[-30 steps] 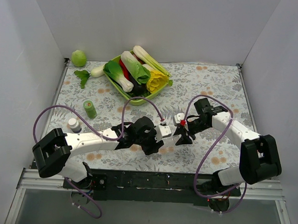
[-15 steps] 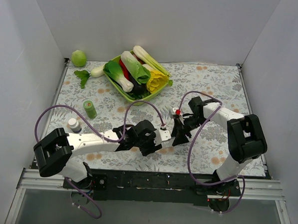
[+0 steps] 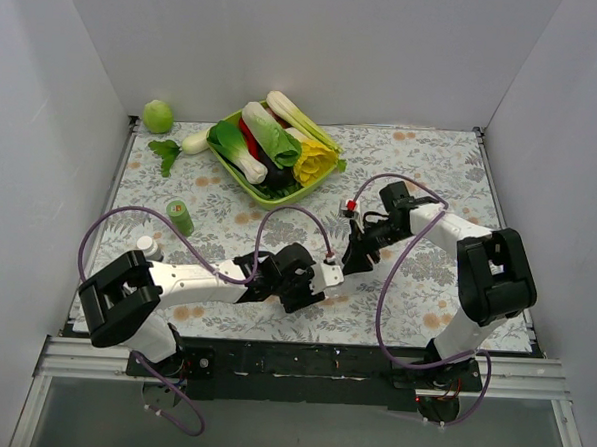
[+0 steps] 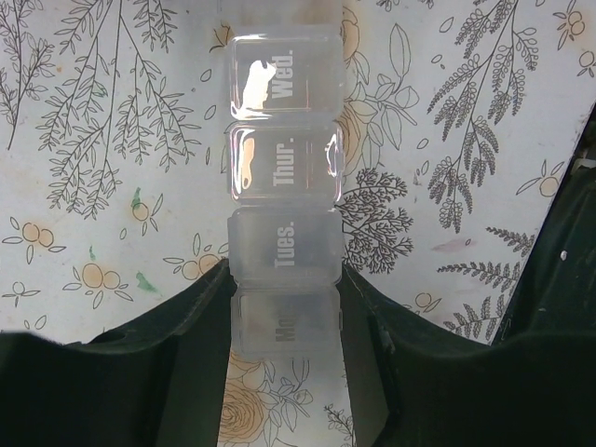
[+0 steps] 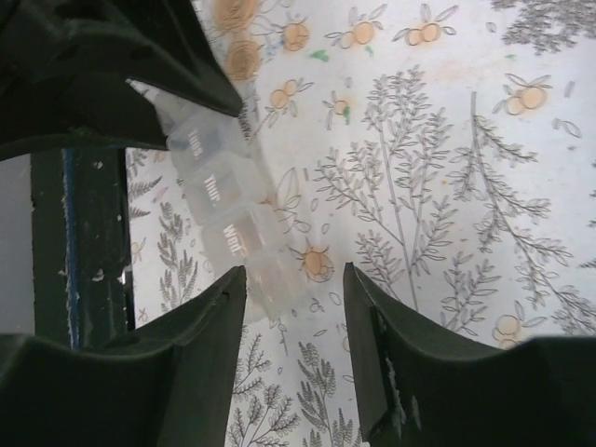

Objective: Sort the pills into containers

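Light, stiff, slick pill-organiser strip is held tilted just above the surface, left fingers seemingly pinching its Mon end by the side walls, right fingers part-open and clear of it above the far end.

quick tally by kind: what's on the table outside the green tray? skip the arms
Bottles: 2, a green bottle and a white bottle
Loose vegetables: 2, a round green vegetable and a white radish
Pill-organiser strip: 1
Total: 5
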